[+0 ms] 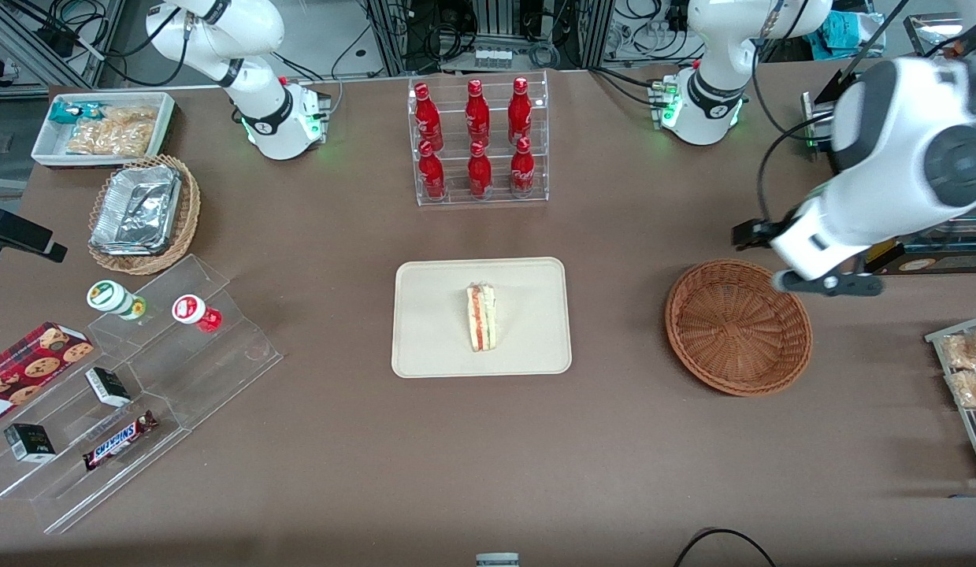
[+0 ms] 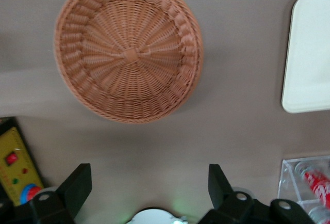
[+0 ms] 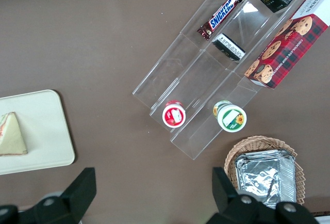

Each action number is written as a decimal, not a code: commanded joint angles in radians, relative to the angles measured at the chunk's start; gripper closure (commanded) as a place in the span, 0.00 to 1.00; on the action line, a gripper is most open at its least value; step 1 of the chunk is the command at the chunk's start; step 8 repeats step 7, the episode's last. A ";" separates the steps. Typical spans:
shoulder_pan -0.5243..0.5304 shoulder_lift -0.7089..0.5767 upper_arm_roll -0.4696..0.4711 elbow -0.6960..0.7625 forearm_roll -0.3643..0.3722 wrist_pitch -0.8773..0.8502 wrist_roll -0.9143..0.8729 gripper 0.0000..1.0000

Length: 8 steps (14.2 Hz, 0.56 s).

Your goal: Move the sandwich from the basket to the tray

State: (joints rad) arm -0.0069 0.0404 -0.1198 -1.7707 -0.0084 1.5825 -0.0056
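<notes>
Brown bench (image 1: 488, 441) underneath everything, with the cream tray (image 1: 432, 315) lying flat near its middle and the round reddish-brown wicker basket (image 1: 737, 326) sitting apart from it toward the working arm's end — nothing inside the basket. On the tray, slightly off its centre, the wrapped sandwich (image 1: 481, 316) standing on edge, red and green filling showing. Held above the bench just beside the basket's rim and a little farther from the front camera, the gripper (image 2: 149, 181) — jaws spread wide apart, gripping nothing.
</notes>
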 commanded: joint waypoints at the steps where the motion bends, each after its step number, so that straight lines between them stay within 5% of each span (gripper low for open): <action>1: 0.042 -0.062 -0.011 0.039 -0.010 -0.044 0.075 0.00; 8: 0.051 -0.080 0.020 0.103 0.001 -0.038 -0.001 0.00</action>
